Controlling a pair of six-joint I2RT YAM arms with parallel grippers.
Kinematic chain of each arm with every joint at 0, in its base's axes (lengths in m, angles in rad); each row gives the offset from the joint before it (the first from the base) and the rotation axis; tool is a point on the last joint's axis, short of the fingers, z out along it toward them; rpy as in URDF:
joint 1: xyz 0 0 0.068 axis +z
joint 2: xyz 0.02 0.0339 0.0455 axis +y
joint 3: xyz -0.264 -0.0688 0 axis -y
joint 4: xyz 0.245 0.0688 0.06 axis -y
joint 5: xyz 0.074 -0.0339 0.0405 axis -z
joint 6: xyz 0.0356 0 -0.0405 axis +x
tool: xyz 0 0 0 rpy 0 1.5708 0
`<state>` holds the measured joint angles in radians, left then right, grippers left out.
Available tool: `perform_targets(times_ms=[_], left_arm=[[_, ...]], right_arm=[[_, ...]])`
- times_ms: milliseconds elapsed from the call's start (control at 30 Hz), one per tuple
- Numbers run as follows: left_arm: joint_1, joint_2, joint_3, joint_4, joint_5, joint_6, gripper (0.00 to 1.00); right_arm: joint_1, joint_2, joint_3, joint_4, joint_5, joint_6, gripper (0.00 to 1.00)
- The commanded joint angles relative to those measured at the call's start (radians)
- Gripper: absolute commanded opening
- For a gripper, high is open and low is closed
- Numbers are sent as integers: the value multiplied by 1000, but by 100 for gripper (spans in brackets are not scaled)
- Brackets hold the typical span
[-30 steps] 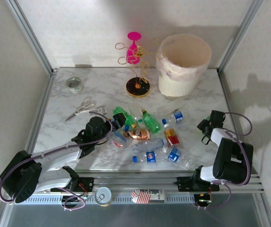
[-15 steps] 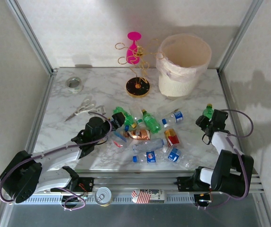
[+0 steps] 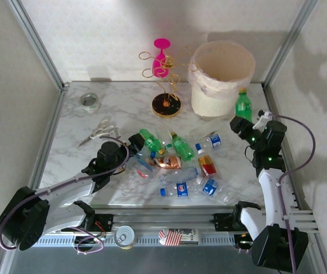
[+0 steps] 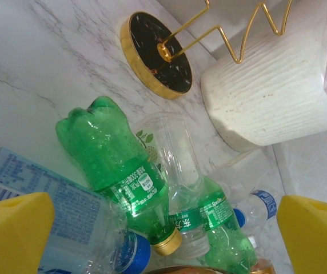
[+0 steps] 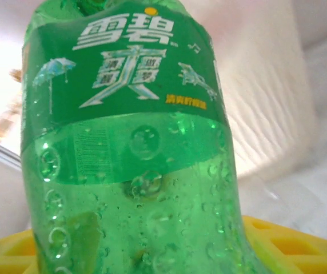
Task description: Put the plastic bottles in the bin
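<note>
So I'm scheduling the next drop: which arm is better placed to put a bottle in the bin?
Right. The right pincer grips a green bottle upright beside the bin. The left pincer is open over the pile, farther from the bin.

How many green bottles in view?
3. One green bottle held in the right gripper beside the bin; the left green bottle and middle green bottle lie in the pile by the left gripper. Others could hide under it.
</note>
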<state>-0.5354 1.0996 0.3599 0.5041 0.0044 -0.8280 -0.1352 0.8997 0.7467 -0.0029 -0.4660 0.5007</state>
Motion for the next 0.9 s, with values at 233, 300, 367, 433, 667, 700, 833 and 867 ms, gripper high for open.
perform_targets(times_ms=[233,300,367,433,667,700,833,867], left_arm=[[27,-97,-46,-14,-16,-41,100],[29,-108,-50,-21,-15,-46,100],[31,-124,-52,-33,-12,-49,100],[33,-137,-53,-49,-13,-49,100],[40,-212,-53,-127,-30,-35,100],[40,-226,-54,-144,-37,-33,99],[46,-274,-62,-191,-63,-27,99],[48,-284,-64,-203,-66,-28,100]], right_arm=[[86,197,398,80,21,41,37],[114,274,482,56,65,25,37],[148,363,575,16,116,3,37],[180,444,657,-23,169,-26,37],[266,713,947,-223,360,-160,39],[273,748,988,-258,386,-176,39],[293,860,1113,-379,472,-222,40],[297,882,1139,-400,489,-233,40]])
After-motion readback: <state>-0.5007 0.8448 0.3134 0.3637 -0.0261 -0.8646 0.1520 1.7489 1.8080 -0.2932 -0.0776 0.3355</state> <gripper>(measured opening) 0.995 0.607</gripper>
